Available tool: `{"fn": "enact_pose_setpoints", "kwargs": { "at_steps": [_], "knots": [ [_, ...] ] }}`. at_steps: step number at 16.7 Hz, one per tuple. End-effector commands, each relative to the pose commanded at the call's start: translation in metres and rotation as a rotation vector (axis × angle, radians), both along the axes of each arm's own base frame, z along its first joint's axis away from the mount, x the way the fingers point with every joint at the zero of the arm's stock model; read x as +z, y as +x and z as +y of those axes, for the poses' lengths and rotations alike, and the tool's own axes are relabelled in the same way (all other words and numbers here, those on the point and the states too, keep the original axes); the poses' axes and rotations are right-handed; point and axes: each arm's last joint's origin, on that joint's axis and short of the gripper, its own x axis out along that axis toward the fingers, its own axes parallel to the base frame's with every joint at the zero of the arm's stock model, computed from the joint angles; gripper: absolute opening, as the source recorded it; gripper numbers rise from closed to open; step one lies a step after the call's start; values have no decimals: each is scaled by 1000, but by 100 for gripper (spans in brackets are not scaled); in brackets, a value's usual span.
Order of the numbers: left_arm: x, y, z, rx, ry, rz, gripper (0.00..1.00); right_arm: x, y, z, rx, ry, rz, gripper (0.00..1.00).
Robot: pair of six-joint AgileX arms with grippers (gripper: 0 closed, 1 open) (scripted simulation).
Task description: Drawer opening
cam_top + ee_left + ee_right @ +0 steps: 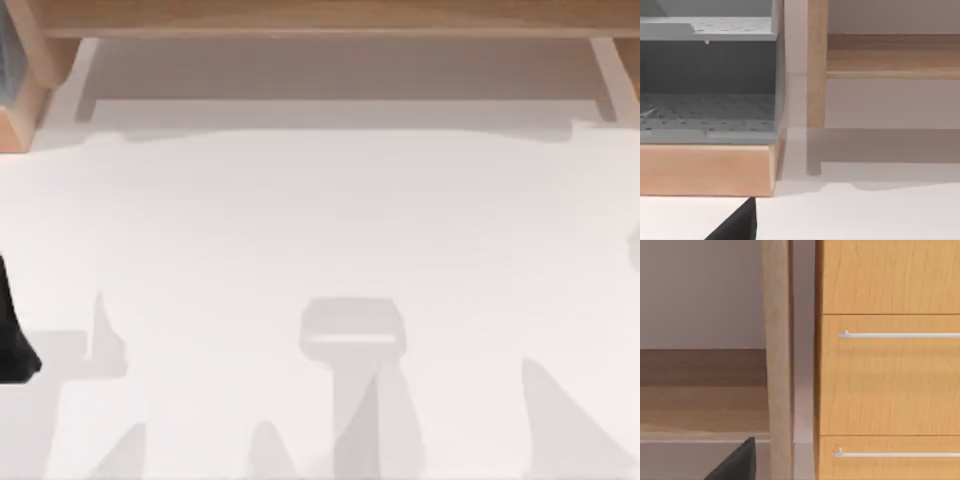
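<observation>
A light-wood drawer cabinet faces the right wrist camera. Its middle drawer (890, 385) carries a thin silver bar handle (900, 335). A lower drawer (890, 467) has its own handle (895, 455). Both drawer fronts sit flush and closed. A black part of my right gripper (737, 462) shows in the near corner, well short of the cabinet and off to the side of the handles. A black part of my left gripper (737, 225) hangs above the white table, in front of a wood-based grey unit. My left arm (10, 340) is at the table's left edge.
A grey perforated shelf unit (707, 107) sits on a wooden base (705, 170). A wooden post (816, 65) stands beside it, and a wooden post (776, 355) stands beside the cabinet. A long wooden shelf (330, 15) spans the back of the white table (330, 220).
</observation>
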Motion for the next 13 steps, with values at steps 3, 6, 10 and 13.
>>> {"fn": "enact_pose_setpoints", "kwargs": {
  "at_steps": [3, 6, 10, 13],
  "knots": [
    [0, 0, 0, 0, 0, 0, 100, 4, 2, -3, 5, -2, -8, 100],
    [0, 0, 0, 0, 0, 0, 100, 4, 2, -2, 7, -2, -7, 100],
    [0, 0, 0, 0, 0, 0, 100, 8, 19, -14, -7, -116, -18, 100],
    [0, 0, 0, 0, 0, 0, 100, 5, 51, -33, -17, -290, -11, 100]
  ]
}}
